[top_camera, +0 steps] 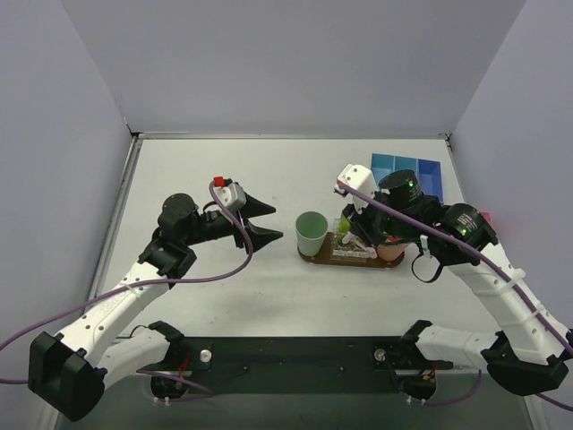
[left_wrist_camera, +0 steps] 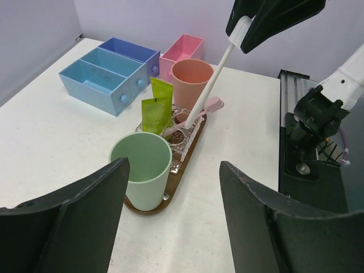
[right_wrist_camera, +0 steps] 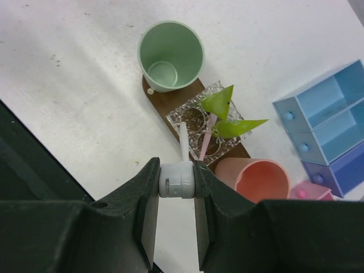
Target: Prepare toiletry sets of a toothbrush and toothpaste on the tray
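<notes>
The right gripper [right_wrist_camera: 177, 172] is clamped on the head of a white toothbrush [right_wrist_camera: 183, 139], holding it tilted with its lower end at the clear holder [right_wrist_camera: 181, 115] on the tray [right_wrist_camera: 162, 100]; two toothpaste tubes [left_wrist_camera: 154, 111] and a pink toothbrush [left_wrist_camera: 202, 109] lean in that holder, between a mint-green cup [right_wrist_camera: 170, 54] and a salmon cup [right_wrist_camera: 256, 179]. The left gripper [top_camera: 264, 221] hangs well apart, left of the tray; its fingers are spread wide, holding nothing.

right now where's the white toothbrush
The white toothbrush is pinched in the right claw, slanting down to the clear holder on the tray, between the green cup and the pink cup.
</notes>
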You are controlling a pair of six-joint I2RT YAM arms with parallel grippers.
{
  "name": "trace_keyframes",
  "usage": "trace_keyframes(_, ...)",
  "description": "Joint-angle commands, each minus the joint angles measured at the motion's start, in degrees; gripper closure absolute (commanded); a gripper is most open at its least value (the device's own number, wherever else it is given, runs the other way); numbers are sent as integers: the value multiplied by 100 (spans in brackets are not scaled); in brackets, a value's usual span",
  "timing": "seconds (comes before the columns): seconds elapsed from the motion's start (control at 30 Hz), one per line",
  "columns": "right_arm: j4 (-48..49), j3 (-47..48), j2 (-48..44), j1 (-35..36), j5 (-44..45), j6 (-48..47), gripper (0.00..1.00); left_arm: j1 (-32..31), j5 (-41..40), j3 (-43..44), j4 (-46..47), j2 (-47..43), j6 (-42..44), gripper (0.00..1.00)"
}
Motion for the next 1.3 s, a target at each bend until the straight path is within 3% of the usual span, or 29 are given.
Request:
trace_keyframes(0.0, -98, 123, 214, 104, 668, -263, 100, 40, -288, 11, 339, -50, -81, 25)
trace_keyframes(0.17, 25, 9, 373, 245, 1036, -395, 100, 40, -305, 20, 295, -6, -64, 25)
trace_keyframes(0.63, 254, -193, 680, 552, 975, -404, 100, 40, -305, 46, 189, 29, 24, 25)
trace_keyframes(1.27, 1045, -1133, 813, 816, 1529, -580, 100, 40, -323, 29, 154, -32, 103, 25)
